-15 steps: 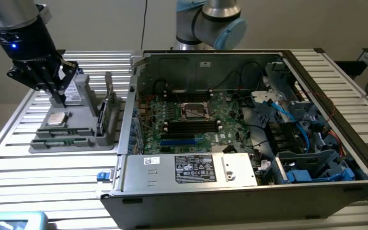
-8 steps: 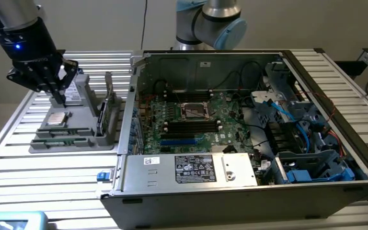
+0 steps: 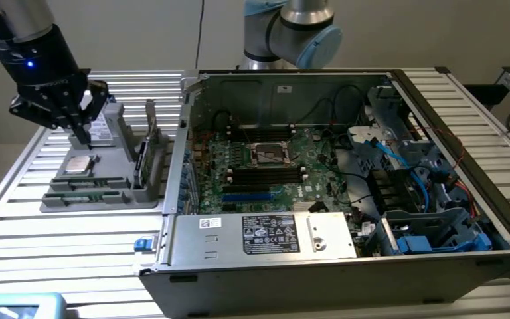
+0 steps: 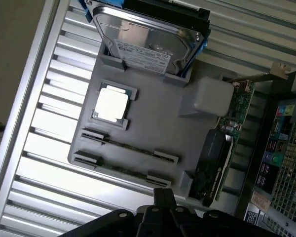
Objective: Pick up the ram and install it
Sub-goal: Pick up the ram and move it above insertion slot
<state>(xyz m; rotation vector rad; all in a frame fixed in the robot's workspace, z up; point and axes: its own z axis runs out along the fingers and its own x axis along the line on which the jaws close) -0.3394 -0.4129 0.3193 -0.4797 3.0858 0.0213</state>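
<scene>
Ram (image 3: 93, 197) sat on edge in a slot of the grey tray (image 3: 117, 169), at the left of the exterior view; the gripper (image 3: 84, 141) hovered above it, jaws shut and empty; descending so, it could strike the processor (image 3: 80, 165) or knock the thin stick askew.

The silver tubular arm (image 3: 259, 36) carries pale blue joint caps (image 3: 321, 40); its matte black angular gripper (image 3: 82, 137) shows one small glowing blue light (image 3: 30, 64) on its housing.
</scene>
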